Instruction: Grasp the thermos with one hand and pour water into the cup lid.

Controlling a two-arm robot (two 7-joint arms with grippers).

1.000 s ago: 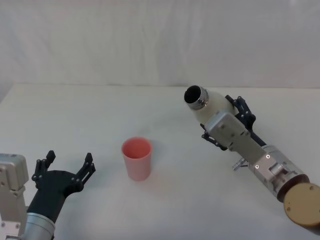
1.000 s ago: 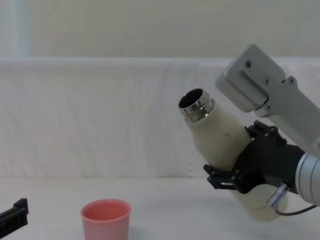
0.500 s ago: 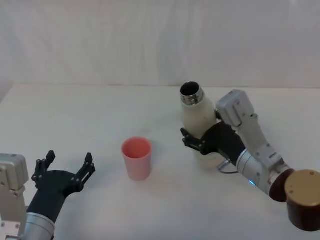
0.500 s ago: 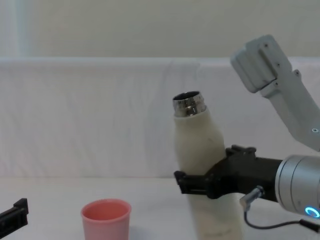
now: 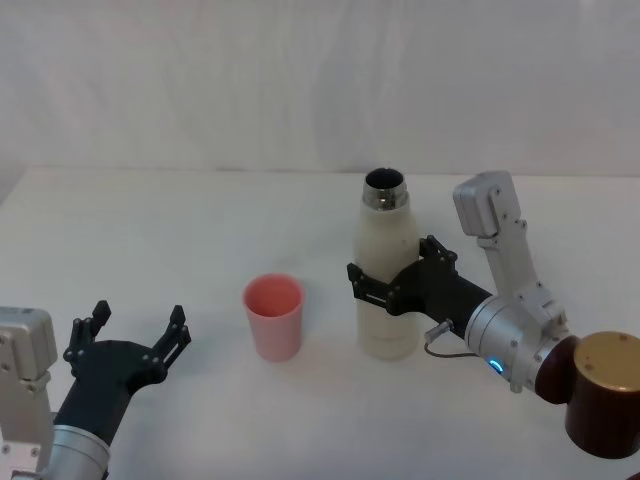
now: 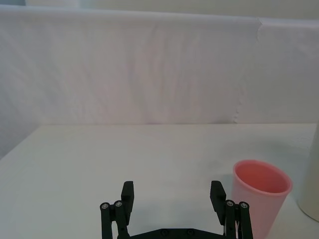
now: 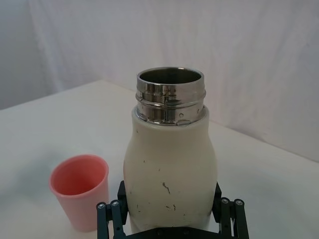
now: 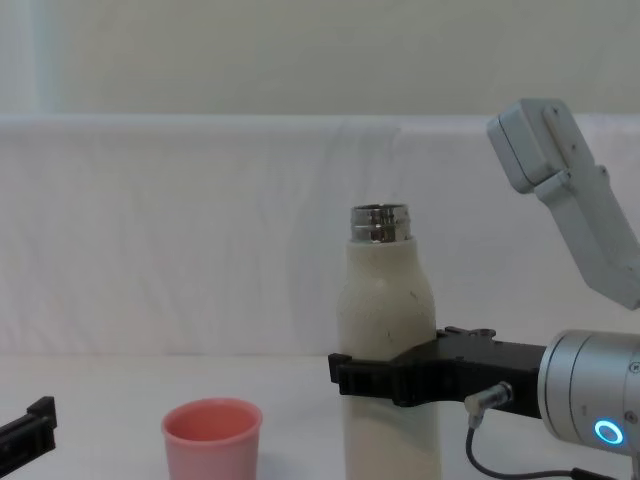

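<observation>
The head view looks down from high up at the white worktop (image 5: 200, 220). The chest view sits low and looks across it from the side. Each wrist view looks out from close behind its own gripper. All four see the thermos (image 5: 388, 290) and the cup lid (image 5: 273, 316).

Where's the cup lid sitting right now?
In the head view the cup lid stands upright on the table, apart from the thermos on its right and to the right of the open left end effector.
</observation>
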